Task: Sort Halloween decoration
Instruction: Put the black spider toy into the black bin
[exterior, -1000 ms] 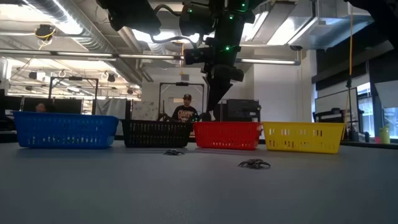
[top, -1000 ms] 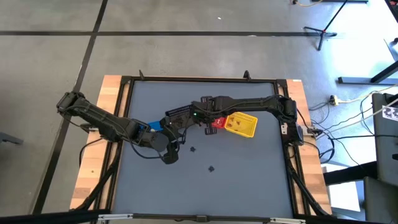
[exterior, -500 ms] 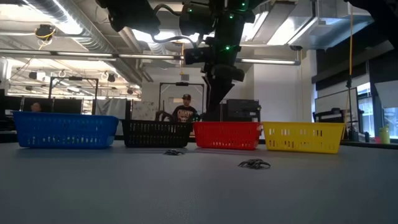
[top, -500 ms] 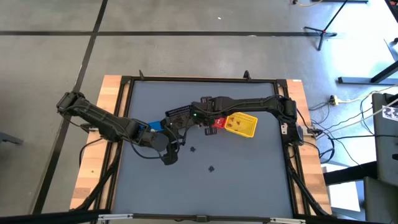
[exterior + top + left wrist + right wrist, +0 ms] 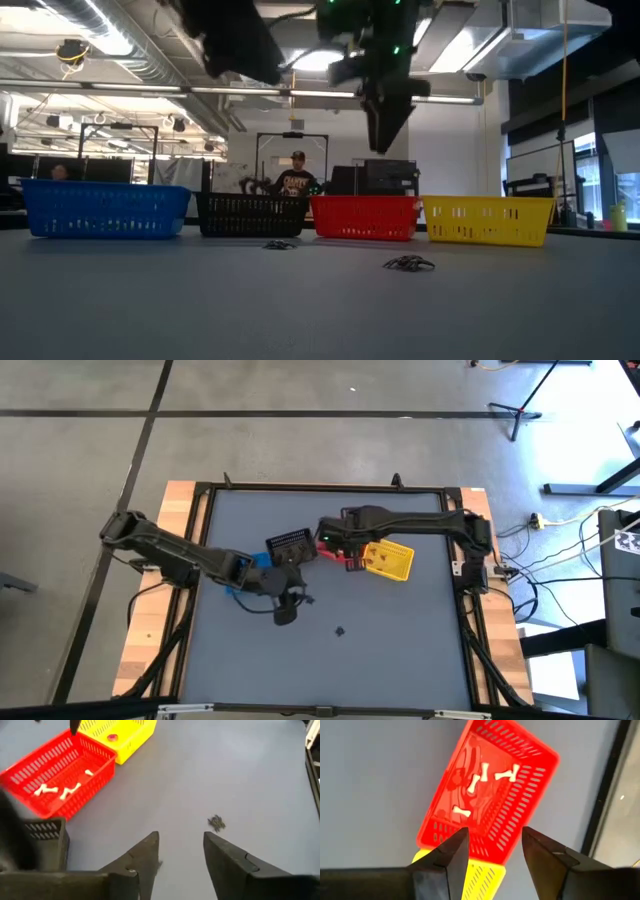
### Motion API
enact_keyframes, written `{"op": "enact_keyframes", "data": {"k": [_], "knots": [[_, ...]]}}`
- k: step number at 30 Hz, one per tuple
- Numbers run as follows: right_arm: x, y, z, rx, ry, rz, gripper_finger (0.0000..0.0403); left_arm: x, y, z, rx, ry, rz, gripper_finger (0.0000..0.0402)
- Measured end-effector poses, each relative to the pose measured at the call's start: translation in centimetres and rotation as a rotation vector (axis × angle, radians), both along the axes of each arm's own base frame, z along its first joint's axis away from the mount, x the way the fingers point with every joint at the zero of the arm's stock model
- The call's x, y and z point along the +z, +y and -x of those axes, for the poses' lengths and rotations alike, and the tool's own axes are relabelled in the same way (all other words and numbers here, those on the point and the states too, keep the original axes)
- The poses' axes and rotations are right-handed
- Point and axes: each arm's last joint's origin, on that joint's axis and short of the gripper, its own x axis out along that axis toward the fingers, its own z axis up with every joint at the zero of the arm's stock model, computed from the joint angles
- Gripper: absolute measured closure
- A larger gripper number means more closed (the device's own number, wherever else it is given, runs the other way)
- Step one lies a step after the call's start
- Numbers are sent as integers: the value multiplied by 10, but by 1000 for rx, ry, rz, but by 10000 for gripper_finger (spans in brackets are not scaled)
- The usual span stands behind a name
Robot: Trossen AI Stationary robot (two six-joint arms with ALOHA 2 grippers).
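Two dark spider-like trinkets lie on the grey table, one point(image 5: 340, 630) toward the near edge, the other point(image 5: 304, 598) beside my left gripper point(image 5: 286, 614). That gripper point(image 5: 180, 851) hovers open above the table, with a dark trinket point(image 5: 216, 822) ahead of it. Several white bone trinkets point(image 5: 482, 772) lie on the floor of the red basket point(image 5: 520, 815). My right gripper point(image 5: 495, 845) hangs open high above that basket point(image 5: 343, 556), holding nothing.
Blue point(image 5: 105, 208), black point(image 5: 250, 213), red point(image 5: 365, 217) and yellow point(image 5: 487, 220) baskets stand in a row across the table's middle. The yellow basket point(image 5: 388, 560) holds a small reddish thing. A person stands in the room beyond the table.
My right gripper has risen and drawn back toward the table's right edge, from beside the black basket to above the red one. My left gripper has gone toward the right, nearer the closer dark trinket. The trinkets and baskets have stayed in place.
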Motion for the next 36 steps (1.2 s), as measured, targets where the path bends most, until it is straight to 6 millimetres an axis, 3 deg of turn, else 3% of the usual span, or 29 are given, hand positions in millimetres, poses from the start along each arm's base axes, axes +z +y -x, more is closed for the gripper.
{"op": "enact_keyframes", "data": {"k": [5,10,18,25,36], "knots": [[34,10,21,-22,-67,-7,221,-19,5,-17,-49,28,8,223],[62,33,46,-18,-88,-4,221,-42,10,-30,-90,97,-57,217],[83,82,68,22,-158,-28,221,-79,17,-42,-214,224,-74,217],[74,119,70,68,-202,1,221,-99,26,-47,-241,290,-113,217],[9,137,76,21,-146,1,221,-106,35,-50,-277,304,-120,217]]}}
